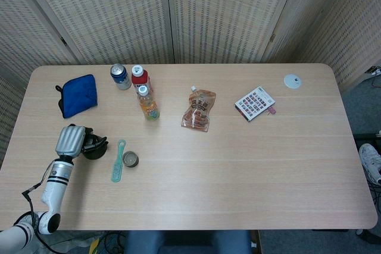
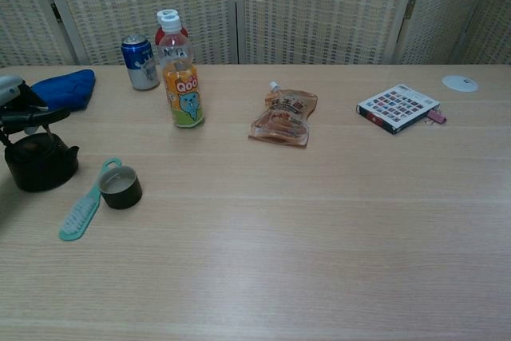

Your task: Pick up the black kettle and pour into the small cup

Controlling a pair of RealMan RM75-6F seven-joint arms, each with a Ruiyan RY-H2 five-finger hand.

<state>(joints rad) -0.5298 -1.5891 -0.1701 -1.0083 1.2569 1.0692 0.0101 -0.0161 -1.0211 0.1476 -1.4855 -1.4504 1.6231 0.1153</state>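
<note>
The black kettle (image 1: 95,149) (image 2: 40,166) stands near the table's left edge. My left hand (image 1: 69,140) (image 2: 20,103) is over it from the left and grips its thin handle, dark fingers reaching across the top. The small cup (image 1: 130,159) (image 2: 120,188), a dark metal one, sits upright just right of the kettle. A green brush (image 1: 117,160) (image 2: 83,209) lies between them. Neither view shows my right hand.
A blue pouch (image 1: 78,95) lies behind the kettle. A soda can (image 1: 120,76), a white-capped red bottle (image 1: 140,78) and an orange drink bottle (image 1: 147,102) stand at the back left. A snack pouch (image 1: 199,110), a small book (image 1: 255,103) and a white disc (image 1: 292,81) lie further right.
</note>
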